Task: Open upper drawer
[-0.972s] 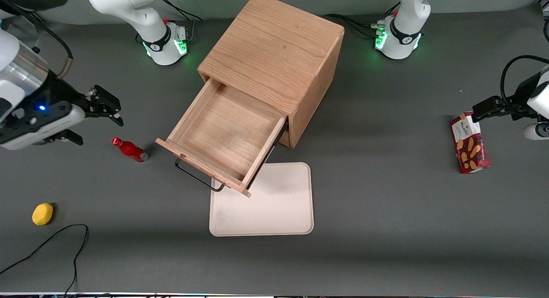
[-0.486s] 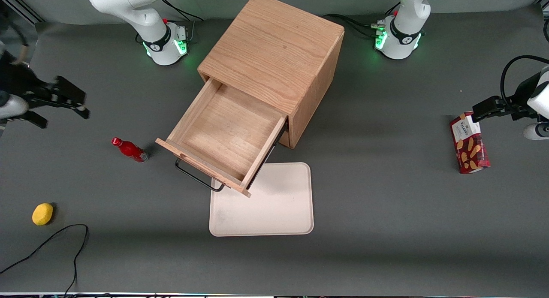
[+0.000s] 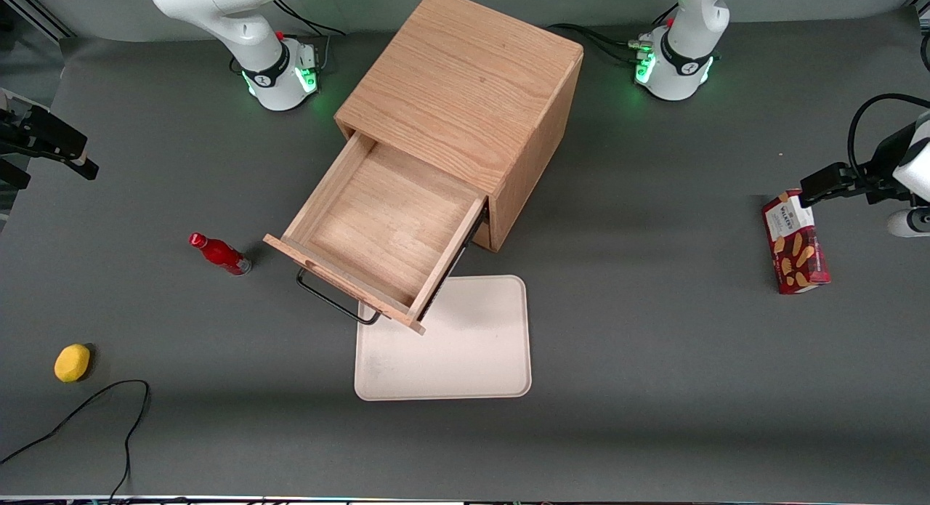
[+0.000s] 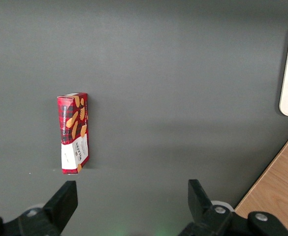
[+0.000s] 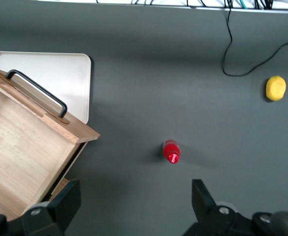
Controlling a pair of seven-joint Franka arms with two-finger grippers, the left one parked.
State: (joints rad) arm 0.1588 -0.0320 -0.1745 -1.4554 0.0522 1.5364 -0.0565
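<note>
The rigid, probably light upper drawer [image 3: 381, 232], best held by its black wire handle [image 3: 336, 304], stands pulled out, while the gripper [image 3: 54, 152] hangs spread and empty at the table's working-arm edge.

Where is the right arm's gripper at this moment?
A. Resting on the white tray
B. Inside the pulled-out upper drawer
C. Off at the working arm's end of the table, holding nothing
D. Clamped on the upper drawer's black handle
C: the gripper is open and empty, far from the pulled-out upper drawer.

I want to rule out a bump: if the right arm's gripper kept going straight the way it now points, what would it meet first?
Probably bare grey table. The open gripper points down, the small red bottle standing just ahead of its fingers.
</note>
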